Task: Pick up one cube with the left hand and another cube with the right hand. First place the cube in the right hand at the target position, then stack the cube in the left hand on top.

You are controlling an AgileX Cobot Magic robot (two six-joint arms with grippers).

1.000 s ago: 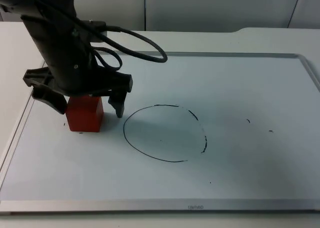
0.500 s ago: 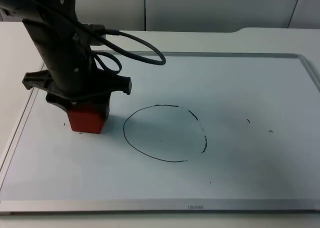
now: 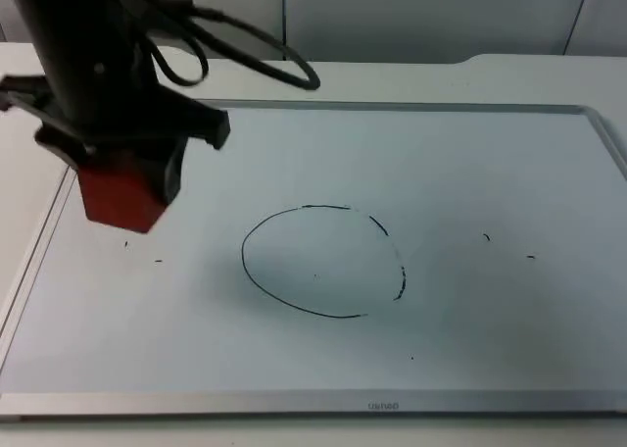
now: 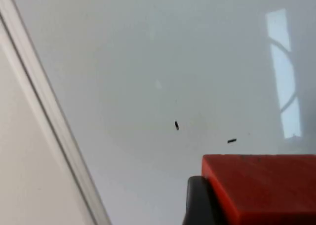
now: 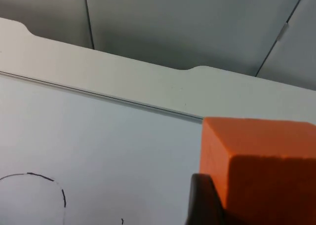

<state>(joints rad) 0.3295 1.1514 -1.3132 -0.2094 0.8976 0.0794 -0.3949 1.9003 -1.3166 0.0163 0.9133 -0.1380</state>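
The left claw [image 3: 122,177] is clamped on a red cube [image 3: 120,196] and holds it clear of the whiteboard [image 3: 470,173] that lies on the bench [image 3: 392,74]; the cube hangs just under the claw's black body, its lower half showing as a plain, matte, sharp-edged block of even red, with one lit face and one darker face meeting at a vertical edge. In the left wrist view the same red cube [image 4: 266,185] has a flat top face with crisp straight edges and a few faint dark specks, and a black fingertip [image 4: 200,203] presses against its side; past the claw lie the glossy board surface with two small black marks [image 4: 177,125] and the board's silver frame [image 4: 54,131]. Off to the claw's side on the board is a hand-drawn black circle [image 3: 321,261], well apart from the held cube. The right claw [image 5: 247,205] grips an orange cube [image 5: 259,168], a clean block with a lighter top face and a shaded front face, one black fingertip [image 5: 202,200] touching its side. Beyond that claw the right wrist view shows the board's far frame [image 5: 98,94], the white bench edge, the grey partition wall [image 5: 187,22] and an arc of the drawn circle [image 5: 49,183].
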